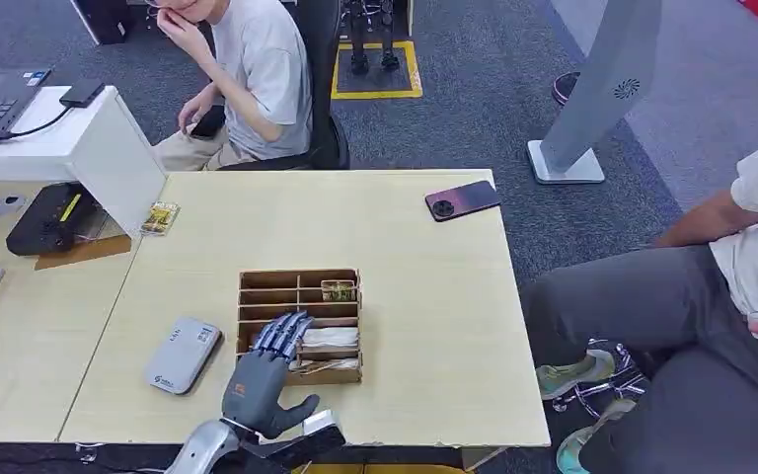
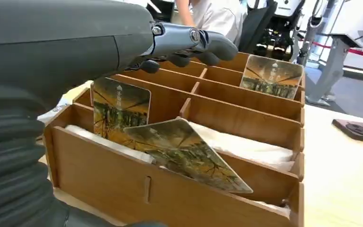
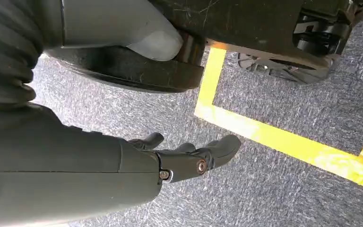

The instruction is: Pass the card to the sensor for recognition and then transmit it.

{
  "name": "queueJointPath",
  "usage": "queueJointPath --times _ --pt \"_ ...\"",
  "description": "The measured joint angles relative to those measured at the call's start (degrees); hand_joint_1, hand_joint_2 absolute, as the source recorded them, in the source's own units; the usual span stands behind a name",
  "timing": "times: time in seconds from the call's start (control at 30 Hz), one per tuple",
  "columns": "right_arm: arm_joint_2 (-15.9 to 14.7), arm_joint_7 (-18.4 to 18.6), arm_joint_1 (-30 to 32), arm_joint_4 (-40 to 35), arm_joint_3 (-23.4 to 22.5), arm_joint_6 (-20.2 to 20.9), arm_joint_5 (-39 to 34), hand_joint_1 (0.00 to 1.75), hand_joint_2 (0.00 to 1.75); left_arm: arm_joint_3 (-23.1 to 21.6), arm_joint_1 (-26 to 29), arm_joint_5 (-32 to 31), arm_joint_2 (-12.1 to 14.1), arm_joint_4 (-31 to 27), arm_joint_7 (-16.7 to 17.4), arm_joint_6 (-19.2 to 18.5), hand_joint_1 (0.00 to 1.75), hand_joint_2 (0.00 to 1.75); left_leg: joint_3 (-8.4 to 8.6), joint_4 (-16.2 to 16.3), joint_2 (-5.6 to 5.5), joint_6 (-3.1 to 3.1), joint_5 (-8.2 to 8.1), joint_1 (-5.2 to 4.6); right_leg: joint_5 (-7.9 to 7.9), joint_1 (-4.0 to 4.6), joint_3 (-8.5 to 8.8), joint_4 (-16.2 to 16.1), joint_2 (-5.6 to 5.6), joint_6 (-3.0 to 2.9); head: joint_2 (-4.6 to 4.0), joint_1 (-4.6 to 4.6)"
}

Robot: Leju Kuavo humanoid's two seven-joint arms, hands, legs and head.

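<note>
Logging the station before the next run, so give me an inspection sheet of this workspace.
Surface: pale wooden table, bare toward the right edge.
Job's things: printed cards standing and leaning in the brown wooden divider box; flat grey sensor pad beside it.
Clutter: dark phone; small packet.
Hands: left hand over the box, holding nothing; right hand hanging above the carpet, fingers apart.
Cables: black cable on the side desk.
Surroundings: two seated people; yellow floor tape.

One wooden box (image 1: 301, 326) on table (image 1: 424, 296). Three cards in box: one upright (image 2: 121, 112), one tilted (image 2: 186, 153), one at far end (image 2: 272, 76). One grey sensor (image 1: 184, 355). One dark phone (image 1: 462, 200). Two people: one behind table (image 1: 257, 69), one on right (image 1: 711, 296).
</note>
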Motion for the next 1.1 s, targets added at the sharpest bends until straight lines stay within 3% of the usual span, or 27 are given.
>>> queueJointPath --times 0.83,0.87,0.9,0.93,1.1 --pt "0.0 0.0 0.0 0.0 0.0 0.0 -0.2 0.0 1.75 0.0 0.0 -0.3 0.0 0.0 0.0 0.2 0.0 1.75 0.0 0.0 0.0 0.0 0.0 0.0 0.0 0.0 0.0 0.0 0.0 0.0 0.0 0.0" --pt "0.0 0.0 0.0 0.0 0.0 0.0 -0.2 0.0 1.75 0.0 0.0 -0.3 0.0 0.0 0.0 0.2 1.47 1.75 0.0 0.0 0.0 0.0 0.0 0.0 0.0 0.0 0.0 0.0 0.0 0.0 0.0 0.0" --pt "0.0 0.0 0.0 0.0 0.0 0.0 -0.2 0.0 1.75 0.0 0.0 -0.3 0.0 0.0 0.0 0.2 1.69 1.75 0.0 0.0 0.0 0.0 0.0 0.0 0.0 0.0 0.0 0.0 0.0 0.0 0.0 0.0" --pt "0.0 0.0 0.0 0.0 0.0 0.0 -0.2 0.0 1.75 0.0 0.0 -0.2 0.0 0.0 0.0 0.2 1.75 1.75 0.0 0.0 0.0 0.0 0.0 0.0 0.0 0.0 0.0 0.0 0.0 0.0 0.0 0.0" --pt "0.0 0.0 0.0 0.0 0.0 0.0 -0.2 0.0 1.75 0.0 0.0 0.1 0.0 0.1 -0.1 0.1 1.64 1.75 0.0 0.0 0.0 0.0 0.0 0.0 0.0 0.0 0.0 0.0 0.0 0.0 0.0 0.0"
